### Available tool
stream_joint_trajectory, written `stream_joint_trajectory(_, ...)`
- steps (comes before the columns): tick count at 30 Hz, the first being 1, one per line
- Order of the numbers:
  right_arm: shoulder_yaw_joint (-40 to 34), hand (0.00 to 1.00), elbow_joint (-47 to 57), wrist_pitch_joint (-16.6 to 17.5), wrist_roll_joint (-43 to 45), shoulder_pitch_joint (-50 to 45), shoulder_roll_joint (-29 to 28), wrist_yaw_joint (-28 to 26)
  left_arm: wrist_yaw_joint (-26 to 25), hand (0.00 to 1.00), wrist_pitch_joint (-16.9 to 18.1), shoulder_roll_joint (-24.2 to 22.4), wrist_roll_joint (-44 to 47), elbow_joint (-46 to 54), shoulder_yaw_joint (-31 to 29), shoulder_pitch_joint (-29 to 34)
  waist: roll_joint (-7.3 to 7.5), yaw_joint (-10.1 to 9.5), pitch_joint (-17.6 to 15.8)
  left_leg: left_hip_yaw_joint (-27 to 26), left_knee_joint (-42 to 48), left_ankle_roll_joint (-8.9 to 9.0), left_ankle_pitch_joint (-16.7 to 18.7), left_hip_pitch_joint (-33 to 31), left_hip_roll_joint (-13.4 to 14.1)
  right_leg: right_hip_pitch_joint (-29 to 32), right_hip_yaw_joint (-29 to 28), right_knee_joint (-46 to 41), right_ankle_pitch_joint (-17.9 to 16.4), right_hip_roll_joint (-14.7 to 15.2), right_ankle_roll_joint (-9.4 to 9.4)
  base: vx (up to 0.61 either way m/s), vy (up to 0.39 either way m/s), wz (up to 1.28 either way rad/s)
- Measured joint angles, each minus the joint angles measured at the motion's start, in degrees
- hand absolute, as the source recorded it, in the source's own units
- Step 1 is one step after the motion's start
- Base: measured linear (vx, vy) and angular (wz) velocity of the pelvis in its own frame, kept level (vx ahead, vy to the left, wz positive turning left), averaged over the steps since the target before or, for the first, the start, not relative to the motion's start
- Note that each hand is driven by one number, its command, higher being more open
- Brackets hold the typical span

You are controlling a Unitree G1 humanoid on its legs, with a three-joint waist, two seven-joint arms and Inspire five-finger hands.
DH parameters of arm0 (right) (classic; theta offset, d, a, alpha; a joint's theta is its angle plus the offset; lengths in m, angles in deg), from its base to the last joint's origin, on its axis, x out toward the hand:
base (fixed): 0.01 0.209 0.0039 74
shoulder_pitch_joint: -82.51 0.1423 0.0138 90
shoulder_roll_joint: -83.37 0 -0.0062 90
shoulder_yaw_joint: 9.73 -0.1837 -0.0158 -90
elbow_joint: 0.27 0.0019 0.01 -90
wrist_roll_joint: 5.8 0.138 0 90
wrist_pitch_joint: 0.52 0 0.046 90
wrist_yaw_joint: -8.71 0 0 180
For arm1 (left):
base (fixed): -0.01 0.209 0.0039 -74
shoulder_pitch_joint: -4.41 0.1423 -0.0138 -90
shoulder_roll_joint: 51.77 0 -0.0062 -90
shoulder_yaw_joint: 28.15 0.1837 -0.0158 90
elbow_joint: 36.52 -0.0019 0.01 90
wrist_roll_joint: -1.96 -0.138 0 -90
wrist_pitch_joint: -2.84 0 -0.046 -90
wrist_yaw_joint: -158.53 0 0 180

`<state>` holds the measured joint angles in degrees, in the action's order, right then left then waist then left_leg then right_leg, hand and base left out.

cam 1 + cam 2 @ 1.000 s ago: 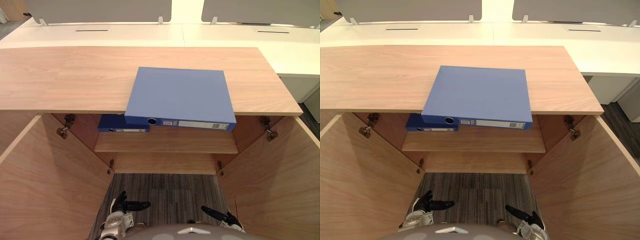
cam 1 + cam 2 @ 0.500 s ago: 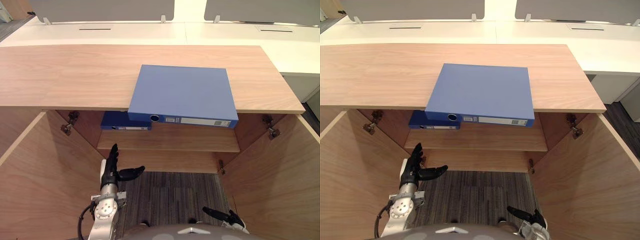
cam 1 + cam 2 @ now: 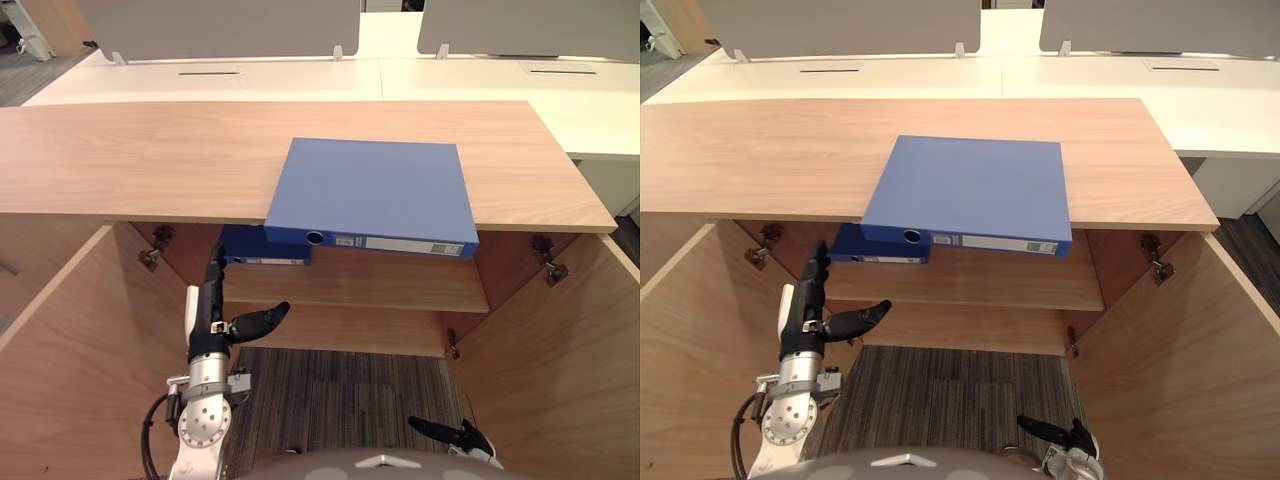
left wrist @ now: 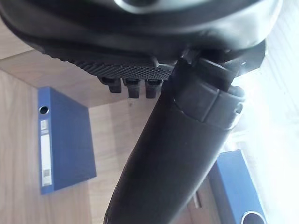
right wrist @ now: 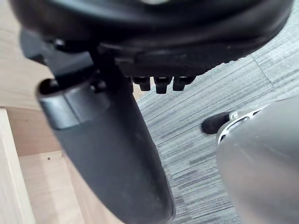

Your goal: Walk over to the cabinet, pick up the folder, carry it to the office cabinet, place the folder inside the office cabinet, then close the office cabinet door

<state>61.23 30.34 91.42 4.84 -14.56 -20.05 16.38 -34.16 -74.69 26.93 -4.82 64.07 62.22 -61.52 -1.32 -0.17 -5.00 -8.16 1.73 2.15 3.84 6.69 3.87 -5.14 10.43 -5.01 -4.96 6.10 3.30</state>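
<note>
The left hand (image 3: pixel 207 330) is up in front of the open cabinet. Its fingers (image 3: pixel 214 275) point straight up and its thumb sticks out to the side. It holds nothing. The fingertips are just under the front edge of the wooden counter (image 3: pixel 130 160), which is the top of the cabinet. They are near a second blue folder (image 3: pixel 265 250), but not on it.

The right hand (image 3: pixel 450 435) hangs low, close to the robot's body. Its fingers are loose and it holds nothing too.

The blue folder (image 3: pixel 370 190) lies flat on the counter, well apart from both hands. Its spine sticks out a little over the front edge of the counter.

The second blue folder lies flat on the shelf (image 3: pixel 380 290) inside the cabinet, at the left end, under the counter. It is partly under the first folder.

Both cabinet doors are wide open, the left door (image 3: pixel 70 350) on one side and the right door (image 3: pixel 560 370) on the other. The floor between them is grey carpet with stripes.

Behind the counter are white desks (image 3: pixel 300 78) with grey screens (image 3: pixel 220 25) standing on them.
</note>
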Motion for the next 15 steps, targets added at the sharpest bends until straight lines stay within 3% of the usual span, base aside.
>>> stream_joint_trajectory(3, 0.1, 1.0, -0.1, 0.1, -1.7, -1.1, 0.0, 0.0, -1.1, 1.0, 0.1, 0.0, -0.6, 4.7, 0.0, 0.4, 0.91, -0.05, 0.6, 1.2, 0.6, 0.13, 0.1, 0.1, 0.2, 0.0, 0.1, -2.7, -2.1, 0.0, 0.24, -0.05, -0.037, 0.18)
stream_joint_trajectory(15, 0.1, 1.0, -2.0, 0.2, -1.7, -2.7, 0.6, -0.1, -2.3, 1.0, 1.3, 1.0, -2.4, 10.6, -0.3, -0.9, 0.92, 0.03, 0.8, 2.6, 2.0, 0.83, 0.6, 0.3, 1.1, 0.1, -0.7, -4.8, -3.3, -0.9, -0.31, -0.01, -0.026, 0.0)
